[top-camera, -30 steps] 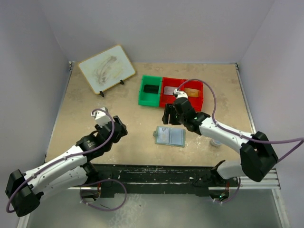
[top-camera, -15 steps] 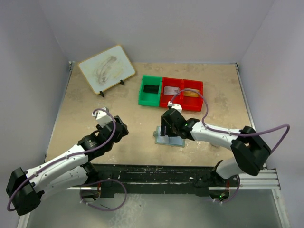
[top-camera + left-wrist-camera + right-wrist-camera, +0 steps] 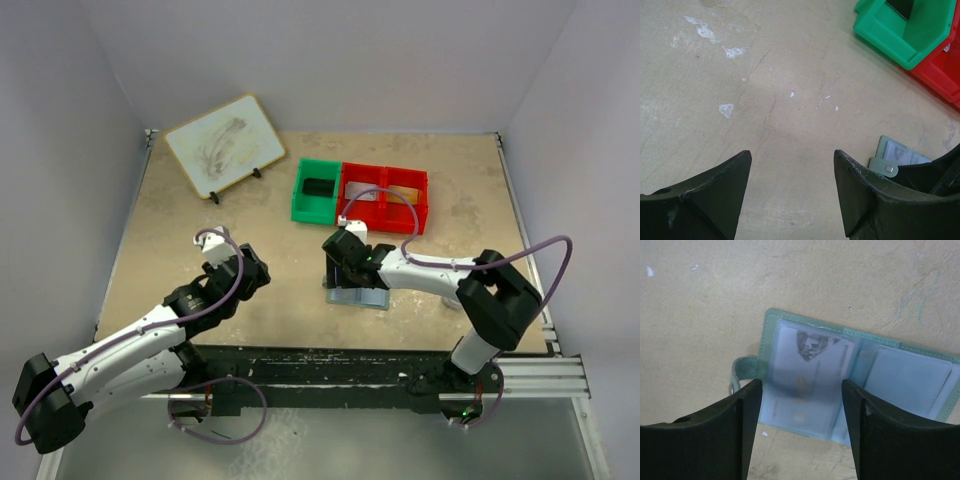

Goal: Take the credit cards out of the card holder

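Note:
The card holder (image 3: 855, 375) lies open and flat on the table, grey-green rim, pale blue-grey two-panel inside. A card (image 3: 810, 385) shows through the clear sleeve of its left panel. My right gripper (image 3: 801, 390) is open, low over that left panel, one finger on each side of it. In the top view the right gripper (image 3: 352, 268) covers most of the holder (image 3: 366, 297). My left gripper (image 3: 790, 165) is open and empty over bare table; the holder's snap tab (image 3: 885, 167) shows at its right.
A green bin (image 3: 316, 190) and a red two-part bin (image 3: 386, 200) stand behind the holder; the green bin also shows in the left wrist view (image 3: 900, 30). A white board on a stand (image 3: 223, 145) is at the back left.
My right gripper has moved left and down from beside the red bin to just over the holder's left panel. The left arm has barely moved.

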### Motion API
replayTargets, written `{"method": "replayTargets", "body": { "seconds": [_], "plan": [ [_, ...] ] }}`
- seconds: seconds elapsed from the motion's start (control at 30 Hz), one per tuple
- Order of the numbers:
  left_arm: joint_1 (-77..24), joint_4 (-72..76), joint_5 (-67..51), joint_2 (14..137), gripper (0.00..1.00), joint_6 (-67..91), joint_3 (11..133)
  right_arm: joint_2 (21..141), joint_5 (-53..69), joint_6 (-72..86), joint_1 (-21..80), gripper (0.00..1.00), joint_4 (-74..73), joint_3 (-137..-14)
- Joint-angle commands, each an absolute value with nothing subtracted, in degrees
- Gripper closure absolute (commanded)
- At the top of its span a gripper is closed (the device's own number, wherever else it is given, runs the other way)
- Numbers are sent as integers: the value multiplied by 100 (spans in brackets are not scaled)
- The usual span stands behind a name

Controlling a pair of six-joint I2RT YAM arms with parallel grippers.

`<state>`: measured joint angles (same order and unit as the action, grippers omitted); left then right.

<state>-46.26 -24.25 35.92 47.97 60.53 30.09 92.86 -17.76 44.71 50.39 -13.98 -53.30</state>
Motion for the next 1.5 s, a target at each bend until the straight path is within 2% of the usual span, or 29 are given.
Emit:
{"method": "replayTargets", "body": {
  "seconds": [0.0, 0.27, 0.37, 0.43, 0.6, 0.7, 1.1, 1.3, 1.4, 1.47],
  "plan": [
    [-4614, -2250, 3595, 4700, 36, 6107, 2997, 9468, -2227, 4743, 5089, 33, -1839, -5499],
    [-4614, -2210, 3552, 4736, 36, 6100, 3005, 9662, -2123, 4801, 5113, 35, -1682, -5594],
    [-4614, -2211, 3523, 4740, 36, 6091, 3020, 9796, -2073, 4810, 5115, 30, -1655, -5608],
    [-4610, -2213, 3509, 4739, 36, 6069, 3032, 9882, -2064, 4815, 5110, 30, -1636, -5607],
    [-4614, -2192, 3419, 4744, 36, 6028, 3059, 9860, -2033, 4868, 5114, 37, -1548, -5589],
    [-4614, -2114, 3304, 4773, 36, 5972, 3074, 9626, -1517, 4797, 5113, 39, -1161, -5273],
    [-4623, -654, 1609, 5143, 37, 5483, 2892, 9157, -130, 4804, 4762, 40, 337, -4489],
    [-4630, -176, 1055, 5519, 39, 5438, 2826, 9282, -275, 4780, 4720, 35, 181, -4510],
    [-4632, -76, 982, 5608, 39, 5440, 2820, 9338, -345, 4747, 4720, 40, 107, -4529],
    [-4645, -28, 935, 5661, 40, 5440, 2820, 9333, -371, 4772, 4719, 37, 107, -4510]
  ]
}}
